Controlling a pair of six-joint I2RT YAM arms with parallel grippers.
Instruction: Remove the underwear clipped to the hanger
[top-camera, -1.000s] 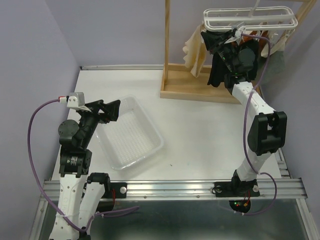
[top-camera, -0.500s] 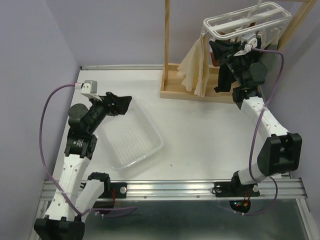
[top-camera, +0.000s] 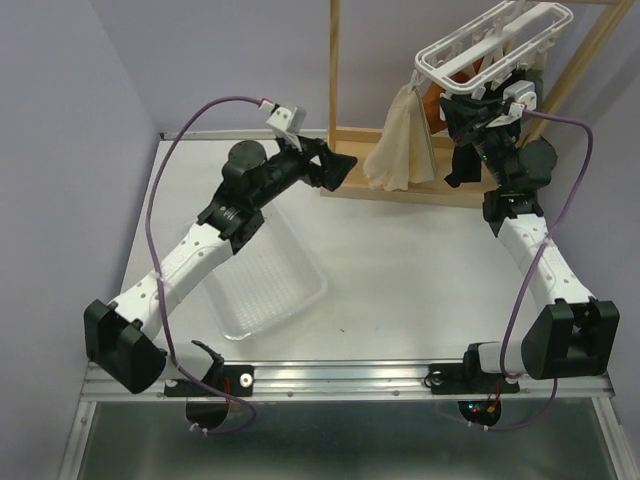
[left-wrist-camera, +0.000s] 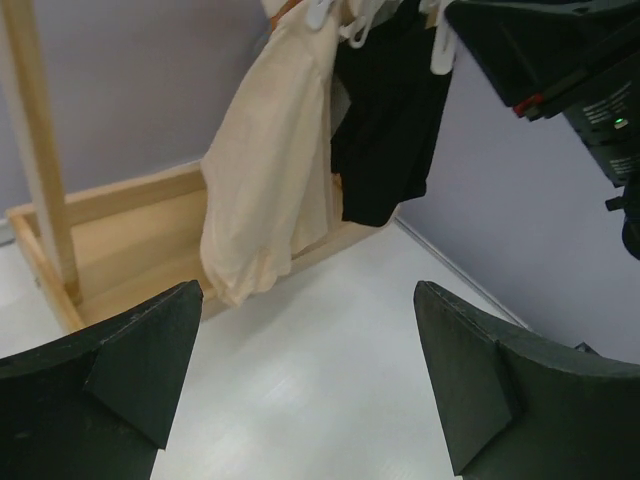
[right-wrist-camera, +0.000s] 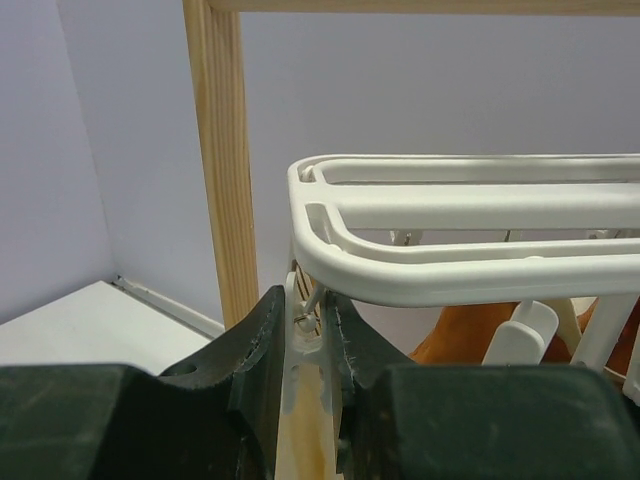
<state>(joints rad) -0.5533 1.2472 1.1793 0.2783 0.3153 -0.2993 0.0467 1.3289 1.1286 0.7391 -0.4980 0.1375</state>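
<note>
Right gripper (right-wrist-camera: 308, 345) was up at the near-left corner of the hanger (top-camera: 492, 38), fingers clenched on one white clip peg (right-wrist-camera: 305, 385). My read: it was gripping the peg to hold the hanger steady, so the left gripper can pull the cloth out of its clip.

The cream-beige underwear (top-camera: 401, 146) hung from another clip at the hanger's left corner, though the wrist view didn't show the bite on the cloth. The hanger sat tilted with the gripped end lower, likely from the pull on the peg.

Left gripper (top-camera: 338, 168) was released, jaws wide apart and holding nothing. It hovered left of the cream piece, near the wooden stand (top-camera: 335, 80), and pointed at the cloth. It looked staged to tug the piece out of its clip.

The black underwear (left-wrist-camera: 385, 140) hung just right of the cream one, and the rust-orange underwear (right-wrist-camera: 470, 340) was clipped further in under the frame. I couldn't pick out the grey one. All visible pieces were on the hanger, none in the clear plastic tray (top-camera: 312, 290) on the near-left, which was presumably the drop spot.

Risk: the hanger could swing when the cloth pulls free.
</note>
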